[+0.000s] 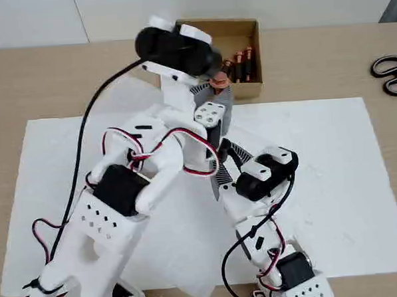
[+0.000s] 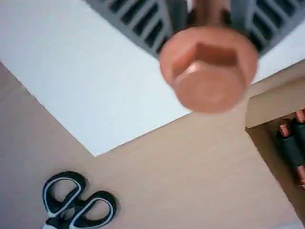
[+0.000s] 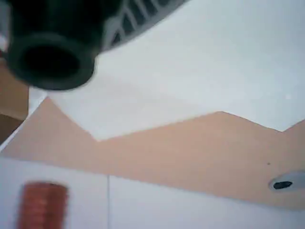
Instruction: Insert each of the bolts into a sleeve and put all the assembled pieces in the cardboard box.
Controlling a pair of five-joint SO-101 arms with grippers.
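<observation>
Closest to the lens in the left wrist view: copper-coloured bolt (image 2: 207,69), hexagonal head on a round flange, smooth and matt, shank clamped between the slotted grey jaws of the left gripper (image 2: 209,12). Beyond it, thin white paper sheet (image 2: 71,57) over a pale wood-grain surface (image 2: 190,167). Black-handled scissors (image 2: 78,205) well apart on the bare wood. At one side, a brown wall of the cardboard box (image 2: 271,105), with assembled pieces (image 2: 290,143) inside, black tubes over copper threads.

High view: left gripper raised just beside the near wall of the box, bolt head turned upward. Right gripper (image 1: 224,157) lower, over the paper, angled up toward the left one. Shallow, open-topped box just beyond the paper, several finished pieces lined up against its picture-right wall. White printed arm shells, black motors, thin red, white and black wires.

Right wrist view: black sleeve (image 3: 50,55), a matt tube with a round, empty bore, lifted off the paper against a ribbed grey jaw. Pinched there, as far as can be judged.

Judged well along: several pieces boxed already. Left to do: this bolt into this sleeve, then the pair into the box.
</observation>
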